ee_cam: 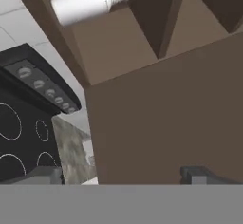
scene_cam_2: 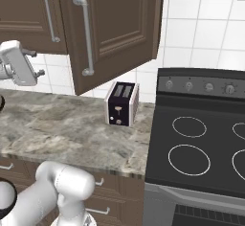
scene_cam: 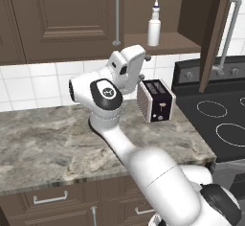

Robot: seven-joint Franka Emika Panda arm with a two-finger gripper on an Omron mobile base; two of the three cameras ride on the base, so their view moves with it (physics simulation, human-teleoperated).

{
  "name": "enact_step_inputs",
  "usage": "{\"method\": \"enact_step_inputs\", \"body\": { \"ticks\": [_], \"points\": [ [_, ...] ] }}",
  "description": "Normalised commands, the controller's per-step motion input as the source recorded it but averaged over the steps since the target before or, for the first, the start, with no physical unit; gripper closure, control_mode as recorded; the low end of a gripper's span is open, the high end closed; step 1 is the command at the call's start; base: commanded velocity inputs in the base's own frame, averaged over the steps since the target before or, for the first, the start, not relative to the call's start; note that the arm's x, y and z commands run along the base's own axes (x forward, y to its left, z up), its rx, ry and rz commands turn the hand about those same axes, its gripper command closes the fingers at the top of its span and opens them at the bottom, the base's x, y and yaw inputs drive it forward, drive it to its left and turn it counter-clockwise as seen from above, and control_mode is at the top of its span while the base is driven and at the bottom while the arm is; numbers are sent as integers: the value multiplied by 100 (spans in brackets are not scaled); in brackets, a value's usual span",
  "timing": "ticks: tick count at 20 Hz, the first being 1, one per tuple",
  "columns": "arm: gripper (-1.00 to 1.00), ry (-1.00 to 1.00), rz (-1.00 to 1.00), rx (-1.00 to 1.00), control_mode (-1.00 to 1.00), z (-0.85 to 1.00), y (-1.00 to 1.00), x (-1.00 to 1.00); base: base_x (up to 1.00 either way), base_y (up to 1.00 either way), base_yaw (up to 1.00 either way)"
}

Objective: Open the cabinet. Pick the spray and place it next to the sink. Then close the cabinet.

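Observation:
The cabinet (scene_cam: 62,19) hangs above the counter with its right door (scene_cam: 214,33) swung open toward the stove. Inside, the white spray (scene_cam: 154,27) stands upright on the bottom shelf (scene_cam: 167,42). In the rolled hand view the spray (ee_cam: 90,2) appears sideways at the top. My gripper (ee_cam: 122,175) is open with nothing between its fingertips (ee_cam: 199,174). It points sideways to the right, toward the open cabinet door, below and left of the spray and apart from it. My white hand (scene_cam: 128,66) hovers above the counter, left of the toaster. The sink is out of view.
A black-and-silver toaster (scene_cam: 155,100) stands on the marble counter (scene_cam: 48,143) just below the open shelf. The black stove (scene_cam: 225,119) lies to the right, under the open door (scene_cam_2: 115,33). Drawers (scene_cam: 50,198) run below the counter.

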Motion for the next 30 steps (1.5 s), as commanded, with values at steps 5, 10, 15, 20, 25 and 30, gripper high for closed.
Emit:
{"method": "enact_step_inputs", "body": {
  "ticks": [5, 10, 15, 20, 25, 30],
  "points": [
    [-100, 0, -12, -1, -100, 0, -23, 25, 0, 0, 0],
    [-100, 0, -4, 0, -100, 6, -56, 1, 0, 0, 0],
    [-100, 0, -5, 0, -100, 5, -67, 0, 0, 0, 0],
    [-100, 0, -3, 0, -100, 5, -61, 0, 0, 0, 0],
    [-100, 0, -1, 0, -100, 1, -57, 0, 0, 0, 0],
    [-100, 0, 0, 0, -100, 0, -61, 0, 0, 0, 0]
  ]
}}
